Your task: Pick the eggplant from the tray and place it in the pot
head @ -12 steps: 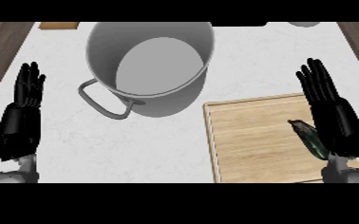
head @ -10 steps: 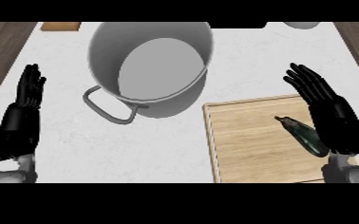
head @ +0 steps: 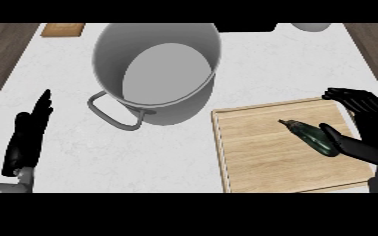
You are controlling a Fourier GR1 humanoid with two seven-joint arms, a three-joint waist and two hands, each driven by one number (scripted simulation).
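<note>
The eggplant (head: 311,135), dark green and small, lies on the wooden tray (head: 258,150) at the lower right, stem end pointing up-left. My right hand (head: 356,148) comes in from the right edge. Its thumb touches the eggplant's right end, and its fingers (head: 351,98) bend over the tray's far right corner, apart from the eggplant. The hand is not closed round it. The grey pot (head: 159,75) stands left of the tray at the upper middle, with one handle (head: 111,115) toward me and nothing inside. My left hand (head: 28,136) rests open at the lower left, fingers up.
A small wooden board (head: 63,29) lies at the counter's far left corner. A pale round object (head: 310,27) shows at the far right edge. White counter (head: 111,165) stretches between my left hand and the tray.
My right hand has dropped toward the eggplant and turned, its fingers bending and its thumb reaching the eggplant's end. The left hand has dropped a little.
</note>
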